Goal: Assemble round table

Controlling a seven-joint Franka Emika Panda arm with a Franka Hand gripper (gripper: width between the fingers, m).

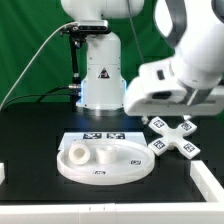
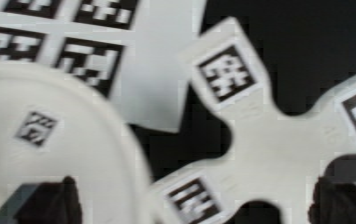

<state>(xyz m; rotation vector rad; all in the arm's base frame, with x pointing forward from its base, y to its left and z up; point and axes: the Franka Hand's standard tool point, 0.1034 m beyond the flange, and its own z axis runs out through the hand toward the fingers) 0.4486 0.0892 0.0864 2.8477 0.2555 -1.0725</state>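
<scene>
The large rimmed round disc (image 1: 100, 168) lies on the black table in front of the robot base. The short cylindrical leg (image 1: 84, 153) rests on the disc's top. The cross-shaped foot (image 1: 178, 138) lies flat to the exterior view's right of the disc, its tags facing up. My gripper (image 1: 160, 112) hovers over the foot, and its fingertips show below the white hand in that view. In the wrist view the gripper (image 2: 201, 205) is open and empty. Its dark fingers (image 2: 50, 200) stand wide apart above an arm of the foot (image 2: 264, 130), beside the disc's rim (image 2: 50, 130).
The marker board (image 1: 105, 137) lies flat just behind the disc and also shows in the wrist view (image 2: 86, 40). The robot base (image 1: 100, 80) stands at the back. White blocks sit at the table's front corners (image 1: 208, 180).
</scene>
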